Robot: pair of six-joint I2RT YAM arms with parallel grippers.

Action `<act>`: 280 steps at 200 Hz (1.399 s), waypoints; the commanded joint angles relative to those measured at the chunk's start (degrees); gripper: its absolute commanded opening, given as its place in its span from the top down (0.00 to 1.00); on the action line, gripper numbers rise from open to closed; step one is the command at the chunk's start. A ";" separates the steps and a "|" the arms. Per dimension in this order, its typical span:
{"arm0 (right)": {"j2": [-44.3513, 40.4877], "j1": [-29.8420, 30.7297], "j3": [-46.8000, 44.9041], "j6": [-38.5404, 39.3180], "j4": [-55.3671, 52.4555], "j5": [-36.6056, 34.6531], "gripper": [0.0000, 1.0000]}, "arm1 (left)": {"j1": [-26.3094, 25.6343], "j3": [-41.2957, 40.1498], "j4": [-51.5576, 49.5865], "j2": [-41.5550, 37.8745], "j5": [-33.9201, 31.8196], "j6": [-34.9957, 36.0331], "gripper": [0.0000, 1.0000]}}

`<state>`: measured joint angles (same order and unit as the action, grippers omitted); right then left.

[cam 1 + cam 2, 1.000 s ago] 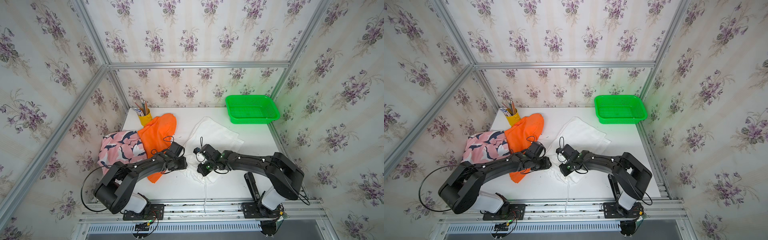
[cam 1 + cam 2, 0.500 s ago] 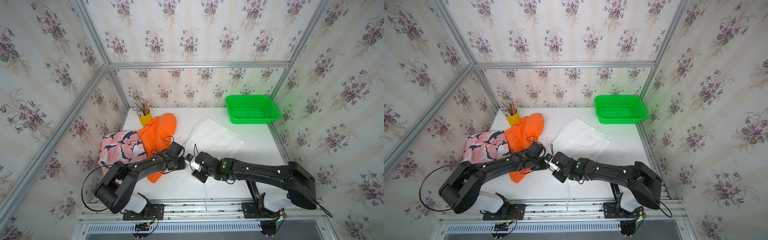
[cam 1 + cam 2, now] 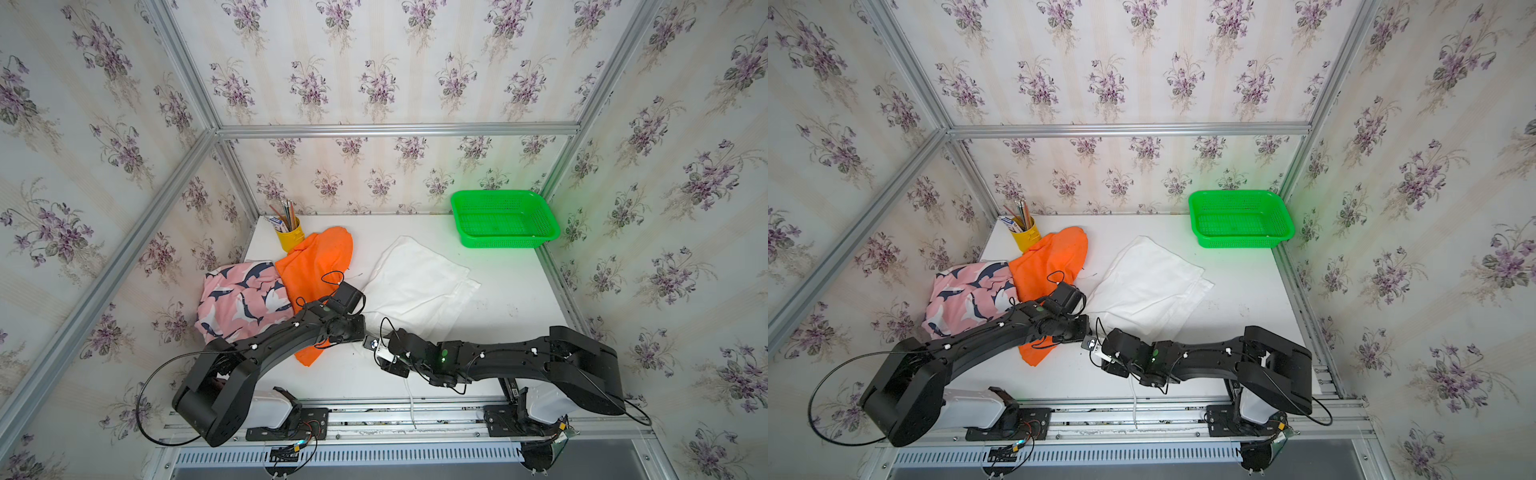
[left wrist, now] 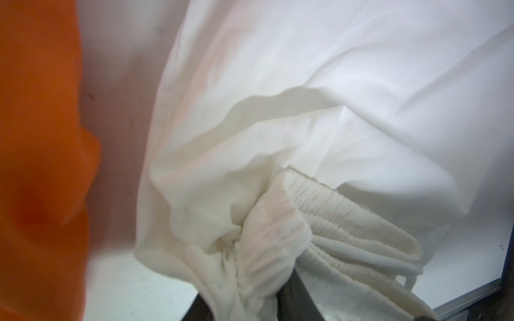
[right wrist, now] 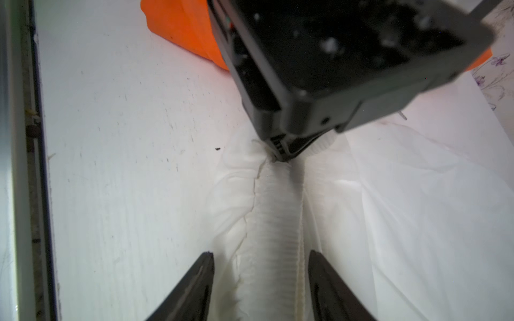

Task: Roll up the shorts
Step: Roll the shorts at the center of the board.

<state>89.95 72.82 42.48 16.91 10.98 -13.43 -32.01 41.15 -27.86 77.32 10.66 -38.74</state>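
The white shorts (image 3: 415, 282) (image 3: 1150, 282) lie spread in the middle of the table, with the elastic waistband (image 5: 278, 222) along their near edge. My left gripper (image 3: 362, 330) (image 4: 250, 291) is shut on a bunched end of that waistband (image 4: 319, 211). My right gripper (image 3: 376, 353) (image 5: 261, 254) is open, one finger on each side of the waistband, a short way from the left gripper (image 5: 281, 155). The orange shorts (image 3: 316, 266) (image 3: 1050, 257) and the pink shark-print shorts (image 3: 241, 299) (image 3: 967, 295) lie heaped at the left, partly under the left arm.
A green basket (image 3: 505, 243) stands at the back right corner. A yellow cup of pencils (image 3: 291, 239) is at the back left. A white drawstring (image 3: 411, 399) hangs over the table's front rail. Patterned walls enclose three sides.
My right gripper has let go, opened and slid left along the waistband toward the left gripper. The left gripper has closed on the waistband's end. The white shorts now lie flatter.
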 commanded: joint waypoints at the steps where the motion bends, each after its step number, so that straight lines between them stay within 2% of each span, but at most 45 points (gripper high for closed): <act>1: -0.02 0.62 -0.97 3.69 6.51 -1.64 0.41 | 0.09 0.52 -1.81 -0.33 -0.11 0.95 0.70; 37: -0.53 1.01 -2.66 4.74 8.87 -2.56 0.42 | 0.02 1.46 -2.55 -0.06 -0.02 1.30 0.70; 280: -1.35 2.77 -2.56 7.43 7.74 -5.20 0.45 | 0.05 0.25 -2.73 -2.30 0.00 0.86 0.72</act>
<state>88.44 75.44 39.75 24.03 18.13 -18.37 -32.01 41.45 -29.78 75.31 10.70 -37.93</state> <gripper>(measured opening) 0.553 0.284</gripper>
